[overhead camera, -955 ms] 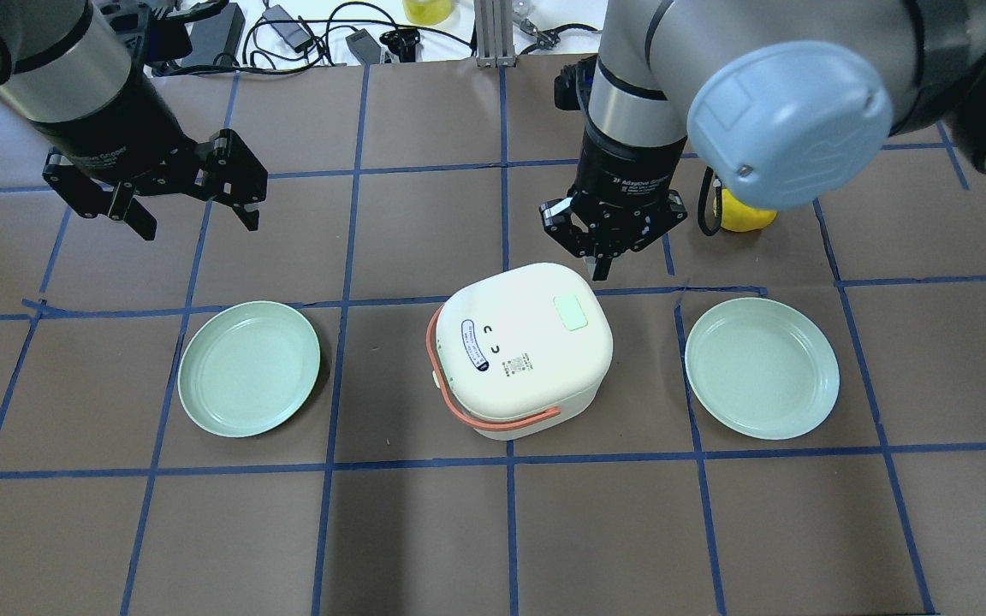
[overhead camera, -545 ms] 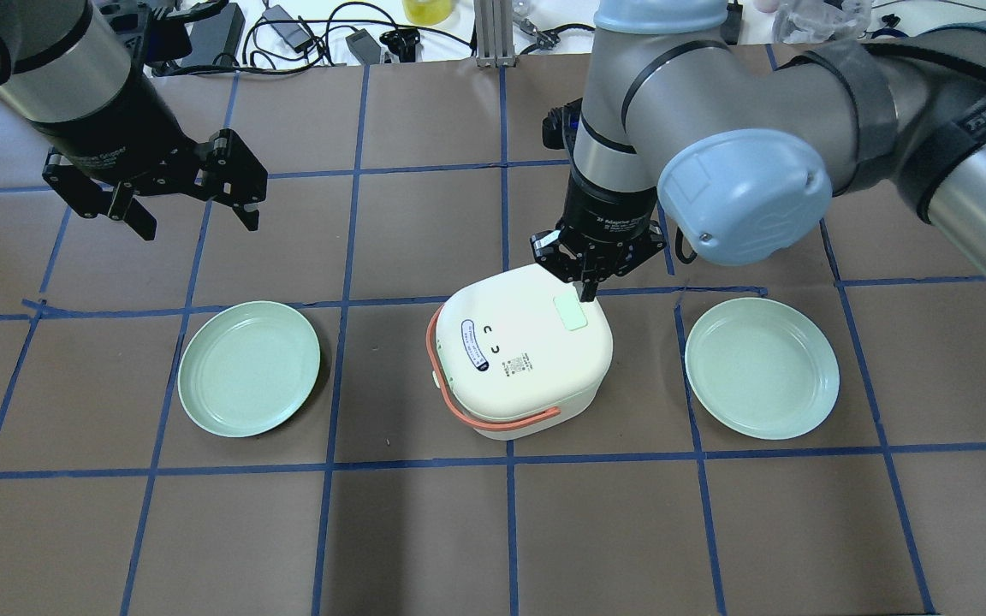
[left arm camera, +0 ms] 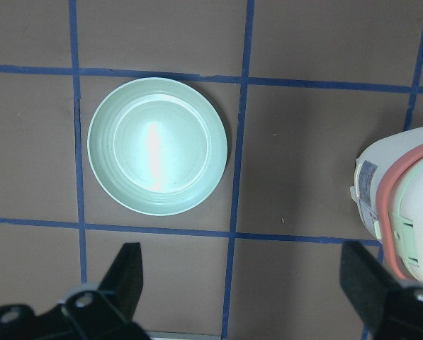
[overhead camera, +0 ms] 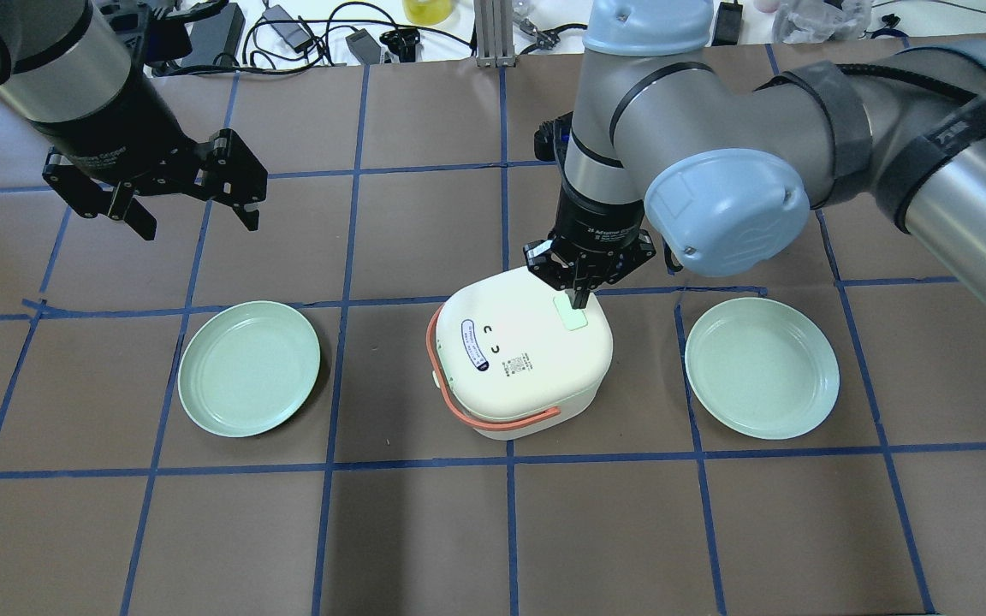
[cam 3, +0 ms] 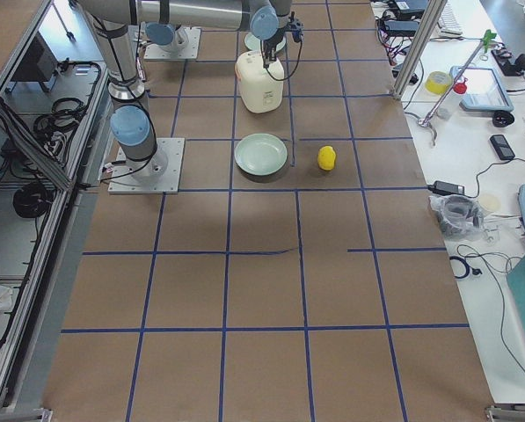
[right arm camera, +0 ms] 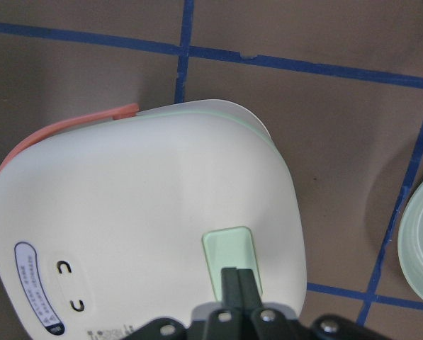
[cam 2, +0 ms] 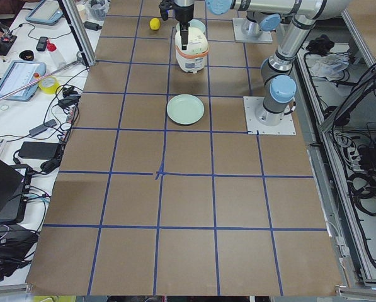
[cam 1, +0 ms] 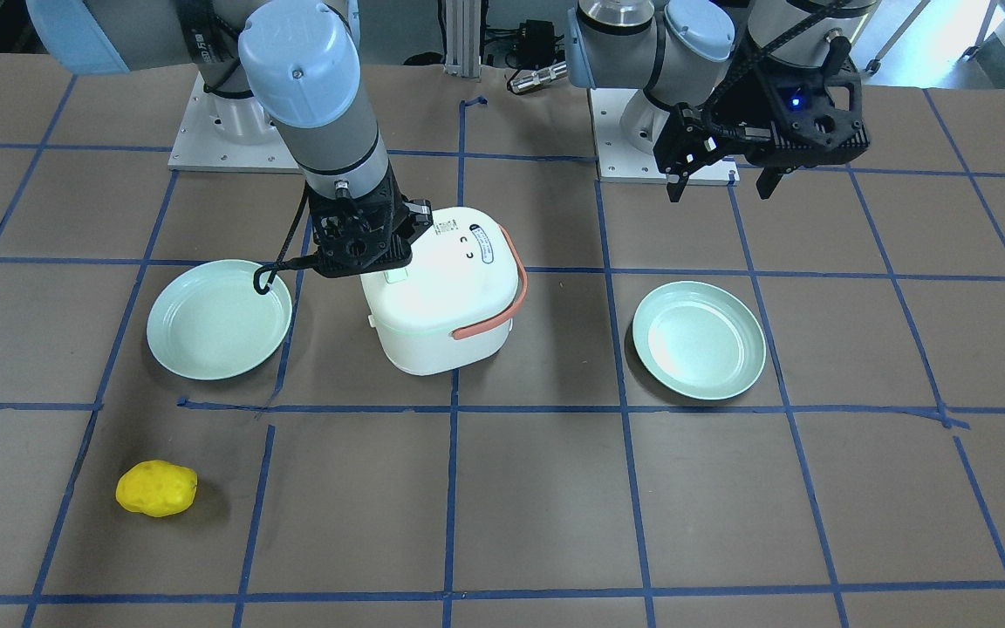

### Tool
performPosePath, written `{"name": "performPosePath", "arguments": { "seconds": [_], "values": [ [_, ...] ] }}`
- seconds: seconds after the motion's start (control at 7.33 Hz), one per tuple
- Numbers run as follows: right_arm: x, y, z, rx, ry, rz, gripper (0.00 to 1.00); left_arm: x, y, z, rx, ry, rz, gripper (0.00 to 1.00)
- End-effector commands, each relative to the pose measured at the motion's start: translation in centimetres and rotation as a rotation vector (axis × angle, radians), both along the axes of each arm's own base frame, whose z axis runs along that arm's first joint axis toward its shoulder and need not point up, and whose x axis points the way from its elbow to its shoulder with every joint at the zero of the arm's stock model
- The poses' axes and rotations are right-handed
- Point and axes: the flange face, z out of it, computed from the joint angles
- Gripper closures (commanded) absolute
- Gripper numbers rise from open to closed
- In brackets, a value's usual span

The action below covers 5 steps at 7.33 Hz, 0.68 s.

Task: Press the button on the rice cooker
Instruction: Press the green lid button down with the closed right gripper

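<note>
The white rice cooker point(overhead camera: 523, 351) with an orange handle point(overhead camera: 493, 421) stands mid-table between two plates. Its pale green button point(overhead camera: 573, 315) is on the lid's far right part; it also shows in the right wrist view point(right arm camera: 229, 251) and the front view point(cam 1: 395, 277). My right gripper point(overhead camera: 579, 299) is shut, fingers together, pointing down with its tips over the button's far edge; in the right wrist view point(right arm camera: 237, 280) the tips overlap the button. I cannot tell whether they touch it. My left gripper point(overhead camera: 193, 218) is open and empty, high over the table's far left.
One green plate point(overhead camera: 249, 368) lies left of the cooker and another point(overhead camera: 763, 368) lies right of it. A yellow potato-like object point(cam 1: 156, 488) lies beyond the right plate, hidden by the arm in the overhead view. Cables lie along the far table edge.
My right gripper has moved toward the cooker and down, from beside its far edge to over the green button. The left arm has not moved.
</note>
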Motion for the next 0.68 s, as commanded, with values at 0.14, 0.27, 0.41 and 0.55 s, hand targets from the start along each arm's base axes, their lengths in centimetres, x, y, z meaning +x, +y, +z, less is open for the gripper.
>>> {"name": "performPosePath", "arguments": {
  "seconds": [0.14, 0.27, 0.41, 0.55],
  "values": [
    [0.08, -0.21, -0.34, 0.001, -0.001, 0.000, 1.00, 0.00, 0.03, 0.04, -0.001, 0.000, 0.000, 0.00],
    [0.10, -0.28, -0.51, 0.004, 0.000, 0.002, 1.00, 0.00, -0.02, -0.03, 0.001, 0.000, 0.000, 0.00],
    [0.11, -0.31, -0.59, 0.005, 0.000, 0.002, 1.00, 0.00, 0.03, 0.04, -0.001, 0.000, 0.000, 0.00],
    [0.12, -0.34, -0.67, 0.007, 0.001, 0.002, 1.00, 0.00, -0.02, -0.03, 0.001, 0.000, 0.000, 0.00]
  ]
}}
